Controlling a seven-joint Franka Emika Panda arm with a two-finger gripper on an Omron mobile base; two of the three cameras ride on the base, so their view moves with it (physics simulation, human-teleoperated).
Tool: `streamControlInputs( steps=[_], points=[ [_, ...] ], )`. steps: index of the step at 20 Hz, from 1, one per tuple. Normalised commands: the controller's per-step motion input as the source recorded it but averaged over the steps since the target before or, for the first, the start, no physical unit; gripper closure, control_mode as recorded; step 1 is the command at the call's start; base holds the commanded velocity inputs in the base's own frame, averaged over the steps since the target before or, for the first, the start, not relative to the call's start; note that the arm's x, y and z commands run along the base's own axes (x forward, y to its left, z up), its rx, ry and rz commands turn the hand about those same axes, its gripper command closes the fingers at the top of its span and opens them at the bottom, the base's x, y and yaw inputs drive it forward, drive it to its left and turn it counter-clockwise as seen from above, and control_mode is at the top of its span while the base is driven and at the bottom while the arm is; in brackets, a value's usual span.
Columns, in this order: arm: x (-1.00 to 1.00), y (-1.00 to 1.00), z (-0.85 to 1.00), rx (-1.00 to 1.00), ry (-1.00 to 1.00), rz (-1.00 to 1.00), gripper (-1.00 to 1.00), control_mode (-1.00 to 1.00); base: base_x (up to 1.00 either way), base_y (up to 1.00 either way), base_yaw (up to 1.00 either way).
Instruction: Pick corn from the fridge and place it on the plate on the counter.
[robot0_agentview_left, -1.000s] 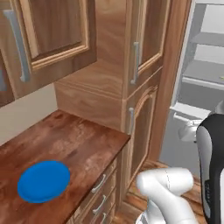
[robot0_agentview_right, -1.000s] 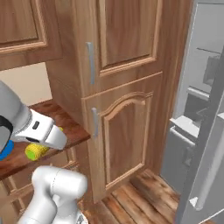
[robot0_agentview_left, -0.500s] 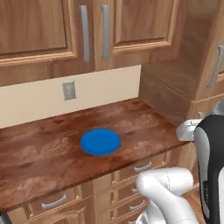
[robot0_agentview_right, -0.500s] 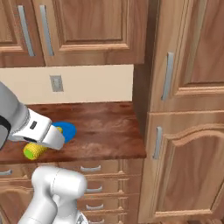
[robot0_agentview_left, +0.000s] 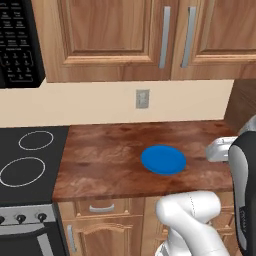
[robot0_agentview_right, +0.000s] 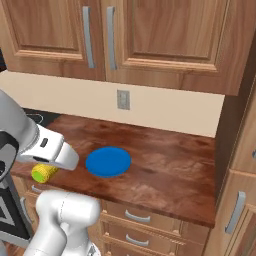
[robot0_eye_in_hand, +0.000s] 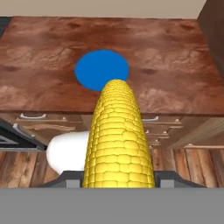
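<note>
While your tool grips the corn tight, out past the table's front edge and short of the blue plate, let go too soon and it falls on the floor

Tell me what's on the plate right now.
Nothing lies on the plate: its blue top is bare in both base views. In the hand view the corn covers the plate's near edge, but it is held in the gripper, short of the counter.
</note>
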Motion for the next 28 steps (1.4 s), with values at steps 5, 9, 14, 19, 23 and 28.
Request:
streamControlInputs(
  steps=[5, 9, 14, 19, 23, 28],
  points=[
    [0.00, 0.00, 0.00, 0.00, 0.00, 0.00, 1.00, 1.00, 0.75, 0.02, 0.02],
    [0.00, 0.00, 0.00, 0.00, 0.00, 0.00, 1.00, 1.00, 0.51, 0.08, -0.01],
    [0.93, 0.06, -0.18, 0.00, 0.11, 0.10, 1.00, -1.00, 0.00, 0.00, 0.00],
    [0.97, 0.00, -0.58, 0.03, 0.10, 0.36, 1.00, -1.00, 0.00, 0.00, 0.00],
    [0.90, 0.00, -0.81, 0.00, 0.04, 0.38, 1.00, -1.00, 0.00, 0.00, 0.00],
    [0.83, 0.00, -0.76, 0.00, 0.00, 0.26, 1.00, -1.00, 0.00, 0.00, 0.00]
  ],
)
